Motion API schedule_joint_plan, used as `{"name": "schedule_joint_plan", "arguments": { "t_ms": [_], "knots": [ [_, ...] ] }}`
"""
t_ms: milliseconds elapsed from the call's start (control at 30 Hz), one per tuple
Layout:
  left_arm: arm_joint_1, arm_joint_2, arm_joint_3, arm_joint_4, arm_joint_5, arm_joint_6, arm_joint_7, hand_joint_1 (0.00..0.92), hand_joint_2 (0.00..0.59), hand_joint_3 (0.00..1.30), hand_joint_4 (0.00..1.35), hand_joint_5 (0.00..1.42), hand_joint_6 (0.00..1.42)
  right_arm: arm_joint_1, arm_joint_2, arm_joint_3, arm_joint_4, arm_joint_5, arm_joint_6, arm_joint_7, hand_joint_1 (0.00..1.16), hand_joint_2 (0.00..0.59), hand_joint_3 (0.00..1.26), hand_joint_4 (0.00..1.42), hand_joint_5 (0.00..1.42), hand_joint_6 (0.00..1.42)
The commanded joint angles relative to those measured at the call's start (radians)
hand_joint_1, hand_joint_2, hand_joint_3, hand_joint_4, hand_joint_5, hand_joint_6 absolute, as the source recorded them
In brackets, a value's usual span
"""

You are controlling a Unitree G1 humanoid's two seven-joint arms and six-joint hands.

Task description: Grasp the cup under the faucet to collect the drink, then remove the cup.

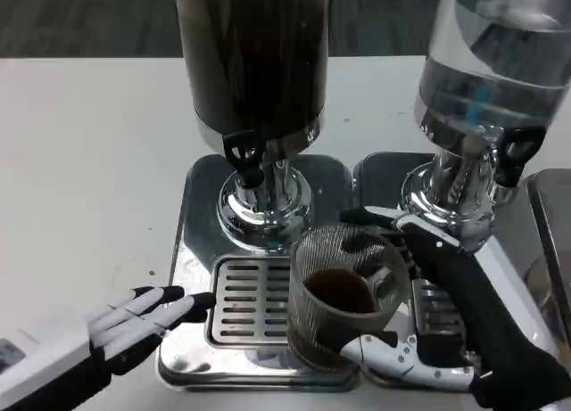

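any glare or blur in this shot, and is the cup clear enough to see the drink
Head view: bright glare on the chrome base and steel tray under the dark dispenser; the clear dispenser reflects pale streaks and its top is cropped. The ribbed cup, held by the right hand, is sharp enough to show dark liquid. Left hand looks slightly soft.

Right hand at five o'clock, wrapped round the cup, thumb low in front, fingers curled behind. Left hand at seven o'clock, flat, fingers stretched out and apart, pointing toward three o'clock, holding nothing.
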Motion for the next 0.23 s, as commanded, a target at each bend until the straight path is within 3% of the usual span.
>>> {"name": "schedule_joint_plan", "arguments": {
  "t_ms": [33, 233],
  "knots": [
    [0.002, 0.019, 0.006, 0.000, -0.003, 0.003, -0.003, 0.000, 0.084, 0.00, 0.00, 0.00, 0.00, -0.002, 0.000, -0.007, -0.036, 0.030, -0.009, -0.003, 0.72, 0.266, 0.45, 0.54, 0.63, 0.68],
    [-0.003, 0.018, 0.001, 0.004, -0.006, 0.007, -0.004, 0.000, 0.083, 0.00, 0.00, 0.00, 0.00, -0.001, -0.003, -0.011, -0.039, 0.033, -0.008, -0.003, 0.72, 0.266, 0.46, 0.55, 0.64, 0.68]
  ]
}}
